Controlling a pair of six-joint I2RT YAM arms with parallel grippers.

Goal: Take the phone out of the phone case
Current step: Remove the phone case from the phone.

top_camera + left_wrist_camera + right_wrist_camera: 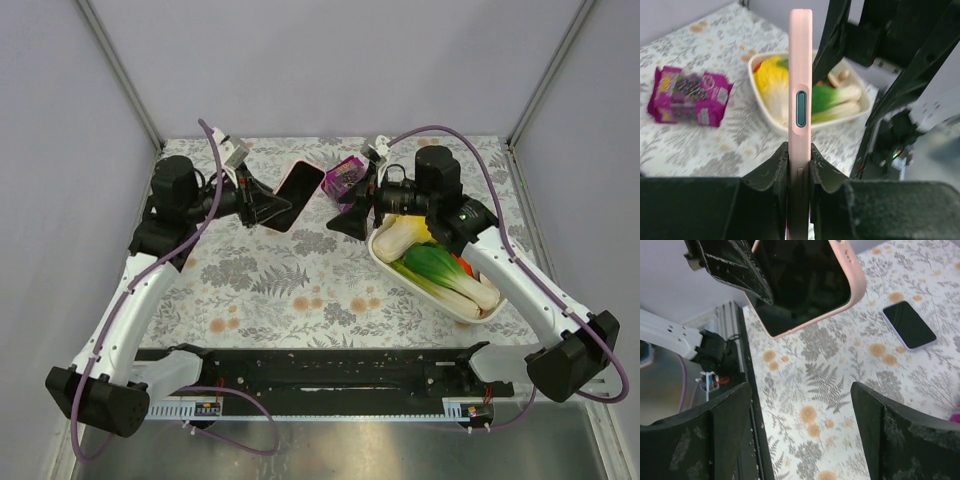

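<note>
A left gripper is clamped on the near-left end of a pink phone case, holding it up off a flowered tablecloth toward the far middle of the table. The right gripper hovers just right of the case, its claw spread wide apart with nothing in it. The right wrist view shows a dark-screened phone lying flat on the cloth, apart from the case, but it is another phone. The case still has its phone in it. The phone is likely stiff, smooth and slippery, with breakable glass, best taken by its long edges; the case looks light and bendy. A white dish of vegetables sits to the right, with a purple snack packet further back
</note>
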